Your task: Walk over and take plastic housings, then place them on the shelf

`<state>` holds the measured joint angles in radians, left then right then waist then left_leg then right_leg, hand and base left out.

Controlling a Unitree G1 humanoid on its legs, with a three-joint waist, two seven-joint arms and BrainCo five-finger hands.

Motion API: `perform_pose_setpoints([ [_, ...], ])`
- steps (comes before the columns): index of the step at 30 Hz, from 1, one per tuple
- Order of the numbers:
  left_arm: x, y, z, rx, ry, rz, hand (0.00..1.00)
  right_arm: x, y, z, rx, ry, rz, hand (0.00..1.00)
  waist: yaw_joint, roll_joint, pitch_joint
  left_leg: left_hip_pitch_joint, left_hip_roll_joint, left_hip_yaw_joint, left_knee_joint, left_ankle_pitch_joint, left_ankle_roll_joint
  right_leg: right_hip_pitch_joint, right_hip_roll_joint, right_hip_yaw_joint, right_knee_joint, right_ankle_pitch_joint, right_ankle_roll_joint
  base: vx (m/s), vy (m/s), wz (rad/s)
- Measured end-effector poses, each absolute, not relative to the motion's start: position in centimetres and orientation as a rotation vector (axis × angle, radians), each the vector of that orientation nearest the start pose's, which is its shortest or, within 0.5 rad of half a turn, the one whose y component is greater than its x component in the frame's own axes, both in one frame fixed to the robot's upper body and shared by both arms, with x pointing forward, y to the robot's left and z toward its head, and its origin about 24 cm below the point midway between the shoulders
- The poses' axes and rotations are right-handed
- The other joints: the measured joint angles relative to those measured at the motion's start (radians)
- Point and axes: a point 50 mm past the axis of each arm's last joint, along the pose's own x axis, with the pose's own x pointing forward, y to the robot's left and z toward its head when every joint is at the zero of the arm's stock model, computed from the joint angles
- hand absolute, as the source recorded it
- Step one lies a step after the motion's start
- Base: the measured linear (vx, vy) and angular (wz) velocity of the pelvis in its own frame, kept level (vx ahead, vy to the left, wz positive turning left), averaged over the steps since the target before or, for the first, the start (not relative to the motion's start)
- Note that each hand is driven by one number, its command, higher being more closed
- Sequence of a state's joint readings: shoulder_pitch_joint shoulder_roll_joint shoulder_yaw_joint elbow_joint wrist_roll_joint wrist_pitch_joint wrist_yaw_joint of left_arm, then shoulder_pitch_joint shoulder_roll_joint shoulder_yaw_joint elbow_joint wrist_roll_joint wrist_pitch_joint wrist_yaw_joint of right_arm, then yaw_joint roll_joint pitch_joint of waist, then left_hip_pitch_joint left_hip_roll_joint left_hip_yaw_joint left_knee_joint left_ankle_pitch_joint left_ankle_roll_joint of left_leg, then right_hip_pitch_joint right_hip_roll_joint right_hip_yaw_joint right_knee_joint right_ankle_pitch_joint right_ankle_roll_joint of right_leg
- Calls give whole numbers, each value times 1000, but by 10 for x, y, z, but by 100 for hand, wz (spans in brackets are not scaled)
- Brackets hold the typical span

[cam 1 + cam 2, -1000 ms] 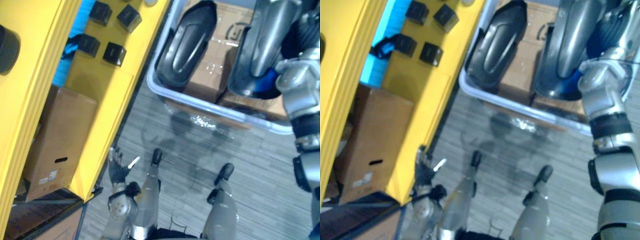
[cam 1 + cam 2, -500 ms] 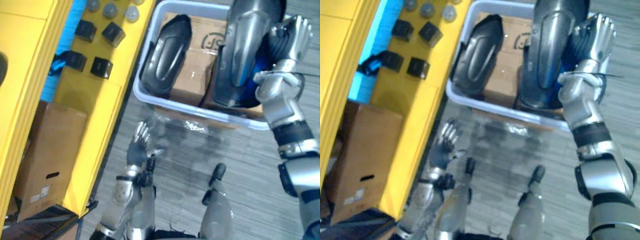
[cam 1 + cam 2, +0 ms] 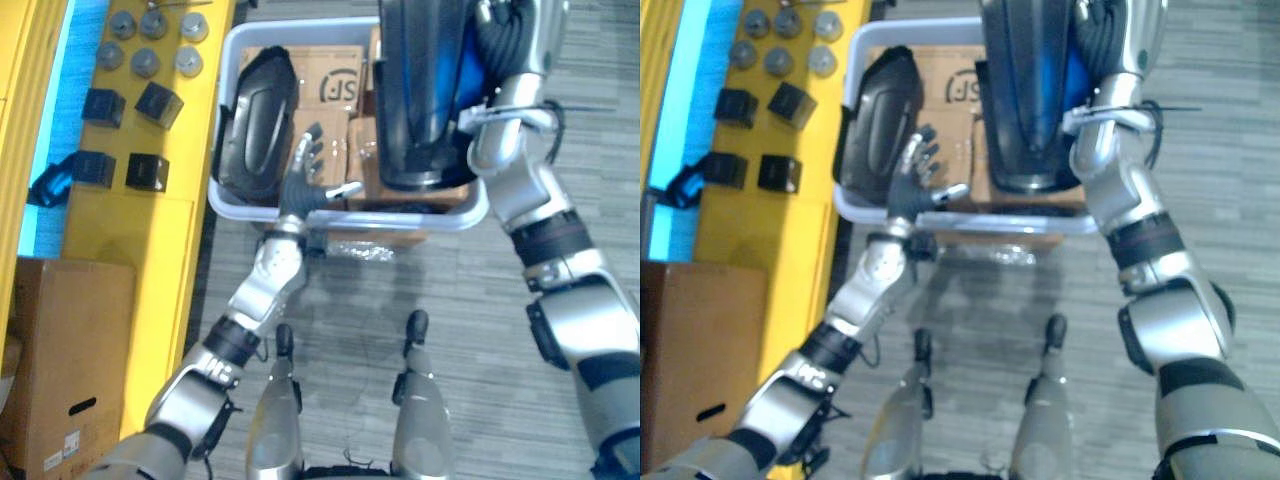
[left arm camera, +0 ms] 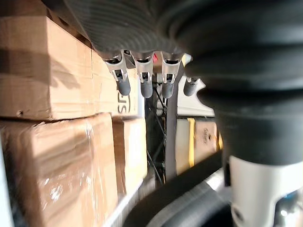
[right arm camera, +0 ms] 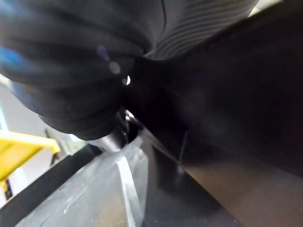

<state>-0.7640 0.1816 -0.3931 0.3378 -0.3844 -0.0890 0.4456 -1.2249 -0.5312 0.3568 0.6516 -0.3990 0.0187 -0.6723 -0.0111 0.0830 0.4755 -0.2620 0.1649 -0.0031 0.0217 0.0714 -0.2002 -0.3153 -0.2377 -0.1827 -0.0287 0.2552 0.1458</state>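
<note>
Two dark plastic housings stand in a pale bin (image 3: 340,222) on cardboard boxes (image 3: 335,80). The smaller oval housing (image 3: 255,120) leans at the bin's left side. The taller housing (image 3: 415,100), with blue showing on it, stands at the right. My left hand (image 3: 303,185) is raised over the bin's front rim between the two housings, fingers spread and open, holding nothing. In the left wrist view its straight fingers (image 4: 144,78) point past stacked boxes (image 4: 47,66). My right hand (image 3: 515,45) rests against the taller housing's right side, where its dark surface (image 5: 227,118) shows up close.
A yellow shelf (image 3: 120,230) runs along the left, carrying black blocks (image 3: 148,172) and grey round parts (image 3: 145,62). A cardboard box (image 3: 60,360) sits on it at the lower left. Grey floor lies in front of the bin.
The camera has swung toward the bin. My left hand rose from low beside the shelf up to the bin's front rim. My right hand stays against the tall housing.
</note>
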Motion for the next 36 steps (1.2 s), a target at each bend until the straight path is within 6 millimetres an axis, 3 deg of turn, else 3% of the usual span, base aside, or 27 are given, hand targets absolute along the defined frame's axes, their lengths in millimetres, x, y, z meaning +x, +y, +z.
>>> perform_pose_setpoints([
  [5,372,93,180,-94,-313,139,0,384,-154,335,-867,-885,-610,100,3,0,0,-11,2,13,6,-3,-3,-18,4,17,-2,6,-1,-11,-5,-7],
  [8,377,97,181,-85,-301,198,0,388,-152,336,-892,-871,-609,100,6,-1,1,-20,3,13,9,-3,-4,-28,5,18,-3,9,-3,0,0,0],
  [16,387,100,199,-158,-312,217,0,393,-148,337,-891,-843,-607,100,12,-3,1,-40,3,11,20,-5,-7,-39,6,18,-6,11,-3,0,0,0],
  [25,390,81,222,-417,-326,-79,0,396,-139,337,-910,-834,-587,100,10,-3,2,-54,3,13,24,-6,-8,-51,7,20,-16,20,-5,0,0,0],
  [31,386,52,232,-419,-335,-210,0,398,-130,336,-962,-851,-558,100,0,-3,2,-53,3,15,24,-7,-8,-51,7,22,-17,22,-6,0,0,0],
  [36,387,46,225,-402,-303,-223,0,398,-125,335,-979,-876,-533,100,-3,-3,2,-52,5,18,24,-6,-8,-50,10,24,-22,26,-8,0,0,0],
])
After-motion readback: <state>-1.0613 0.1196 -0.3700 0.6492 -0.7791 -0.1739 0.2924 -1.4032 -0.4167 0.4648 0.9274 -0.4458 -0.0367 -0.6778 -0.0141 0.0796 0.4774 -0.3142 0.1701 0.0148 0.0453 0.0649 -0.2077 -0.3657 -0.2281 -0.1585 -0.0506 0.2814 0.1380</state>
